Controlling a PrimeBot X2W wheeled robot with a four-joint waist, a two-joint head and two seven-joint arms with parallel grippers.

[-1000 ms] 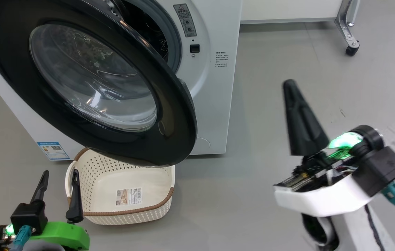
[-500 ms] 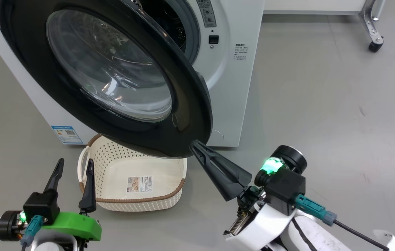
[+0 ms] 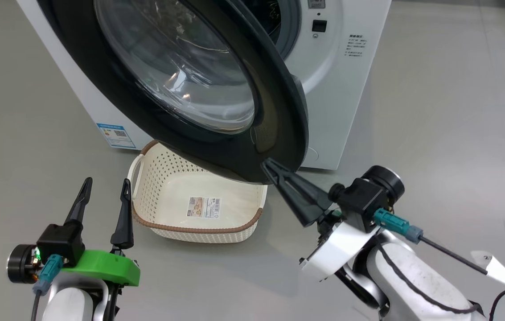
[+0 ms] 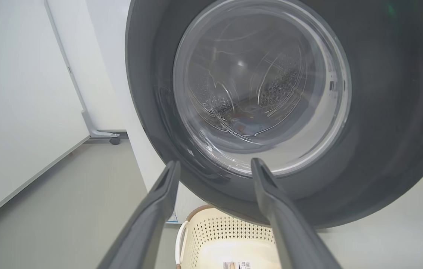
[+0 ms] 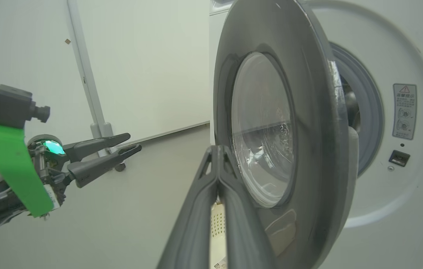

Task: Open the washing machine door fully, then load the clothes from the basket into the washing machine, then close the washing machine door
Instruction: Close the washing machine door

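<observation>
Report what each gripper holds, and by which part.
Nothing is held. Left gripper: jaws open, empty. Right gripper: jaws shut on nothing, tips at the lower rim of the washing machine door.

Smooth grey floor (image 3: 439,111), white wheeled partition (image 4: 17,93) behind

Head cam looks down; L/R wrist cams face door (image 3: 176,67) close, all sharing it.

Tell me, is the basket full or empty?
Empty, where visible: the basket shows a bare bottom with only its label; the door hides its far part.
</observation>
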